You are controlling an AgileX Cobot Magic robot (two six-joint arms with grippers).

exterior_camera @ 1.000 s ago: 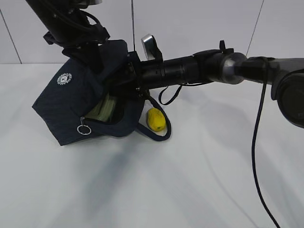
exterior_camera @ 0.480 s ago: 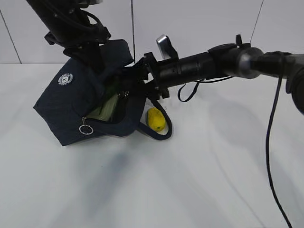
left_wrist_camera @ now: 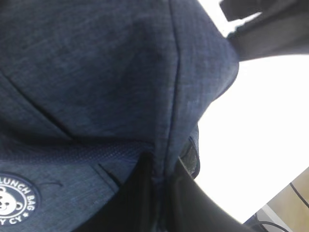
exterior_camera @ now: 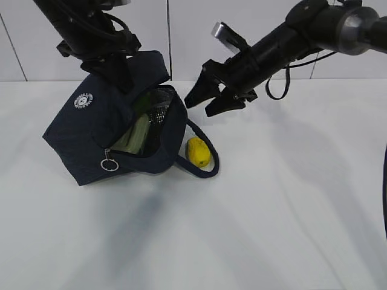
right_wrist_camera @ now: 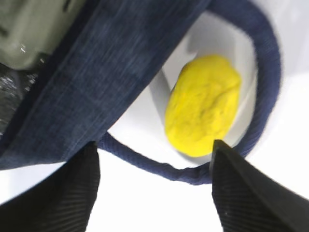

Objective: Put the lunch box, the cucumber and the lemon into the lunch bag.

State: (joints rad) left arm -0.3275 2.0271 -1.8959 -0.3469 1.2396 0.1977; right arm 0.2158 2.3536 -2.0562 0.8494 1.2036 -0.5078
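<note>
Left gripper (left_wrist_camera: 161, 193) jaws pinch lunch bag (exterior_camera: 97, 127) fabric. Right gripper (exterior_camera: 205, 103) jaws wide, empty; drop onto lemon (exterior_camera: 198, 151) inside handle loop (exterior_camera: 208, 163), w/o snagging strap.

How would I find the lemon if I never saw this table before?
Look for the big dark blue lunch bag tipped open on the white table. One loop handle lies flat on the table at its right side, and the lemon sits inside that loop. It is the only bright yellow thing there, small and oval.
</note>
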